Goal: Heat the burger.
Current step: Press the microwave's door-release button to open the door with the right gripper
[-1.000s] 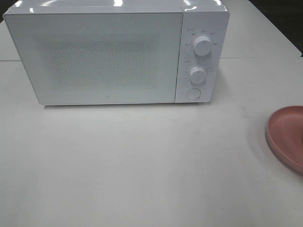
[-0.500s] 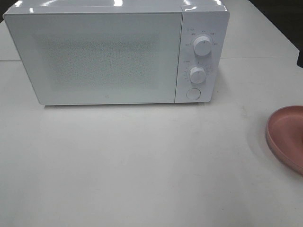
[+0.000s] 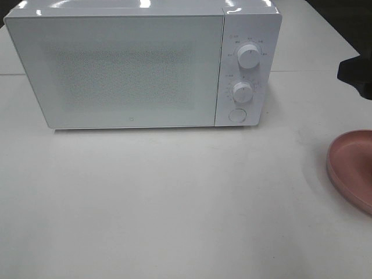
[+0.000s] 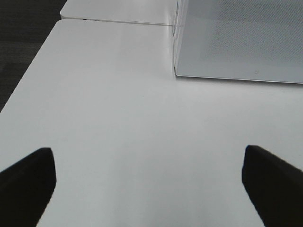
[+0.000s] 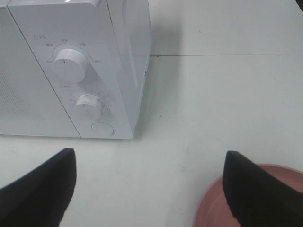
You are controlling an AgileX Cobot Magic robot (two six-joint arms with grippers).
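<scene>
The burger does not show in any view. The white microwave (image 3: 142, 67) stands at the back of the table with its door shut; its two dials and round button (image 5: 103, 128) are on its right panel. The pink plate (image 3: 353, 167) at the right edge is empty as far as it shows. My right gripper (image 5: 149, 156) is open and empty, above the table between the microwave's control panel and the plate (image 5: 246, 203). My left gripper (image 4: 147, 156) is open and empty over bare table, near the microwave's front left corner (image 4: 176, 72).
A dark part of my right arm (image 3: 356, 75) pokes in at the right edge of the high view. The white table (image 3: 174, 203) stretches in front of the microwave. A seam between tabletops (image 5: 227, 55) runs behind the microwave.
The dark part of my right arm has come further into the high view from the right edge. The microwave and the plate have not moved.
</scene>
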